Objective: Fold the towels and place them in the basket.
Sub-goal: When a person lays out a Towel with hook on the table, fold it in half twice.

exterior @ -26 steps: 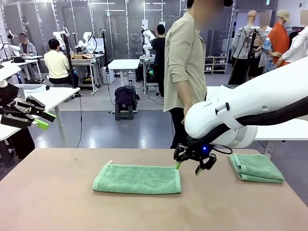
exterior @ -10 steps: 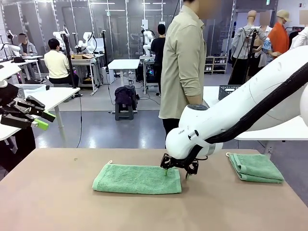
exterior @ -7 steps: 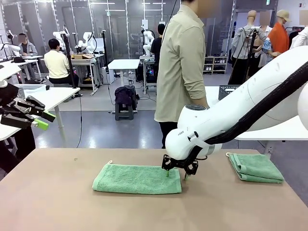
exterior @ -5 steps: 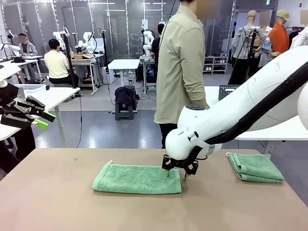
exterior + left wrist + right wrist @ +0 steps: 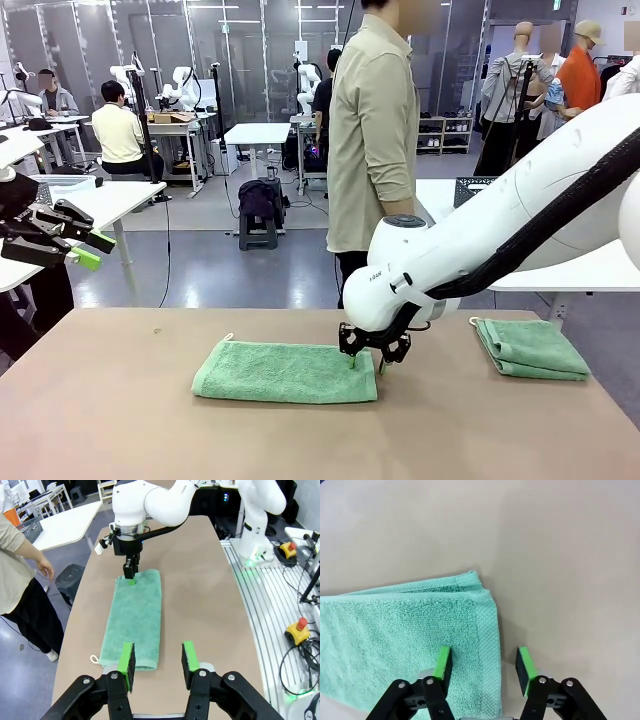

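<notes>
Front view: the right tool (image 5: 366,362) is down at the half-folded towel's (image 5: 285,372) right end on the surface (image 5: 120,420); a folded towel (image 5: 531,349) lies well apart.

Left wrist view: the left tool (image 5: 158,661) hangs apart, empty.

Right wrist view: the right tool's fingers (image 5: 442,663) straddle the towel's edge, seemingly unclamped; pinching one layer could undo the fold.

Tan table (image 5: 120,420), two green towels (image 5: 285,372)

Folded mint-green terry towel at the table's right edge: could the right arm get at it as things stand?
Probably yes: the folded mint-green terry towel lies uncovered with bare table beside it, though the right gripper now straddles the other towel's edge.
</notes>
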`<state>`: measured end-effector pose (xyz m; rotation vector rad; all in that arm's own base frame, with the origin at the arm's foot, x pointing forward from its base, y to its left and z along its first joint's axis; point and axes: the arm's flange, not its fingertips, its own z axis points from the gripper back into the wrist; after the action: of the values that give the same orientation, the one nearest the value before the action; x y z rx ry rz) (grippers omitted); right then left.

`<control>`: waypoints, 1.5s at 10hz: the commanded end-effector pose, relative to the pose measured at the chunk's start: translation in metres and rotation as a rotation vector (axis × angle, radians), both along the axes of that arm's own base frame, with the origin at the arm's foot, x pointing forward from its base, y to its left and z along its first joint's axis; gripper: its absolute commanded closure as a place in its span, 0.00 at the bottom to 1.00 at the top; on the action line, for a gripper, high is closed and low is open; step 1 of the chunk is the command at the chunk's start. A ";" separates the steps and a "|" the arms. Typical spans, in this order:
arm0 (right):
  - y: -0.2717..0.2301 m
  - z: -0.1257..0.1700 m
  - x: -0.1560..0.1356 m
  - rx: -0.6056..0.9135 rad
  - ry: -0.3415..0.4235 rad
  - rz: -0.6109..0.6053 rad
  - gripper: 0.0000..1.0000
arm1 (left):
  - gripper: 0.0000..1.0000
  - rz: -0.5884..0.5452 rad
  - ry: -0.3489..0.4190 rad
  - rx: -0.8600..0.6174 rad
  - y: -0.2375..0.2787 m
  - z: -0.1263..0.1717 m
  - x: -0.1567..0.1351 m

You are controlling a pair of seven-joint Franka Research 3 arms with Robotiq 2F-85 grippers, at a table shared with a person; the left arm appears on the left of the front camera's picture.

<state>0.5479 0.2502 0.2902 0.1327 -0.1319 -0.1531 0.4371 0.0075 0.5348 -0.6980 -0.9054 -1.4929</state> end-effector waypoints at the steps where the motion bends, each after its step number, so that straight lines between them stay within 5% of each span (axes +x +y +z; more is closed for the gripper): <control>1: 0.011 -0.003 0.000 -0.026 0.009 -0.038 0.51 | 0.50 0.000 -0.010 -0.011 -0.001 0.001 0.000; 7: 0.016 0.000 -0.003 -0.039 0.033 -0.028 0.51 | 0.50 0.000 -0.010 -0.011 -0.001 0.001 0.000; 8: 0.015 -0.002 -0.003 -0.039 0.038 -0.029 0.70 | 0.50 0.000 -0.010 -0.011 -0.001 0.001 0.000; 9: 0.016 -0.003 -0.003 -0.036 0.030 -0.029 0.60 | 0.50 0.000 -0.010 -0.011 -0.001 0.001 0.000; 12: 0.017 0.000 -0.005 -0.048 0.033 -0.036 0.60 | 0.50 0.000 -0.010 -0.011 -0.001 0.001 0.000; 13: 0.016 -0.001 -0.005 -0.052 0.040 -0.040 0.78 | 0.50 0.000 -0.010 -0.011 -0.001 0.001 0.000; 14: 0.016 0.000 -0.005 -0.046 0.040 -0.044 0.79 | 0.50 0.000 -0.010 -0.011 -0.001 0.001 0.000; 15: 0.015 0.001 -0.005 -0.043 0.040 -0.046 0.98 | 0.50 0.000 -0.010 -0.011 -0.001 0.001 0.000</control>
<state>0.5461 0.2590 0.2942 0.1175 -0.1065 -0.1572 0.4371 0.0074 0.5348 -0.6980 -0.9054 -1.4929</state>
